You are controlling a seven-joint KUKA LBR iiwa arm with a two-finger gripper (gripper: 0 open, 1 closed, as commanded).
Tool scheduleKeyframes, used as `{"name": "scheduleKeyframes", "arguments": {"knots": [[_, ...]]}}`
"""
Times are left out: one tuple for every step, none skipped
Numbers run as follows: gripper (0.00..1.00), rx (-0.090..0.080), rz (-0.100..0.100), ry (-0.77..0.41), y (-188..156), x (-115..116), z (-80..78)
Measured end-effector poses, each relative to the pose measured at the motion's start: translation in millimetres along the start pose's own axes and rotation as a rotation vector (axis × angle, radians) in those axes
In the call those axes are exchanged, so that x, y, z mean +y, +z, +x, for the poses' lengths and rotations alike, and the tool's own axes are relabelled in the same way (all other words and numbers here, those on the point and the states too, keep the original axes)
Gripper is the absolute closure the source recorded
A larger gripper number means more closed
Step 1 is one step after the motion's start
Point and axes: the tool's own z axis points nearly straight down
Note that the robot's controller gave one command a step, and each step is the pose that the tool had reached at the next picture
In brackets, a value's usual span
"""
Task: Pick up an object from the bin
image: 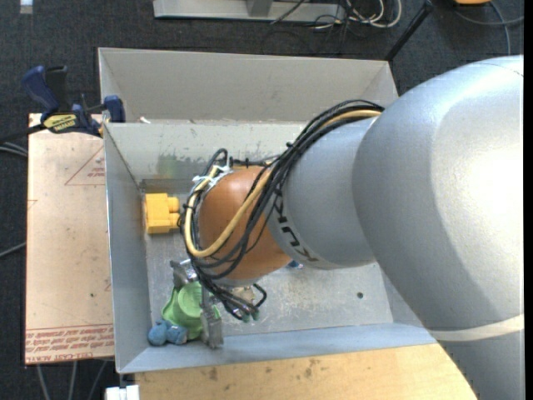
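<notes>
— Counting what lies in the bin point(123, 257), how many things do you get?

— Three that I can see: one yellow block point(161, 212), one green lump point(181, 307) and one small blue lump point(166, 333).

— Where do they lie?

— One by itself, two together. The yellow block sits against the bin's left wall, about halfway along it and well apart from the others. The green lump lies in the near left corner, and the blue lump touches it on the side toward the near edge.

— And the tool?

— The tool point(211, 330) hangs down in that same near left corner, below the arm's orange cover point(237, 223) and its cables point(200, 240). It stands just beside the green lump, on the lump's right, and seems to touch it.

— Released or clenched?

— I cannot tell, nor whether it grips anything.
</notes>
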Motion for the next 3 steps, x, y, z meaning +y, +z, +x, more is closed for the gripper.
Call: {"name": "scheduleKeyframes", "arguments": {"knots": [[1.00, -0.006, 0.000, 0.004, -3.1, -1.0, -2.0], [1.00, 0.009, 0.001, 0.044, -121.0, -25.2, -22.4], [1.00, 0.007, 0.000, 0.019, -255.9, -16.1, -33.3]]}}
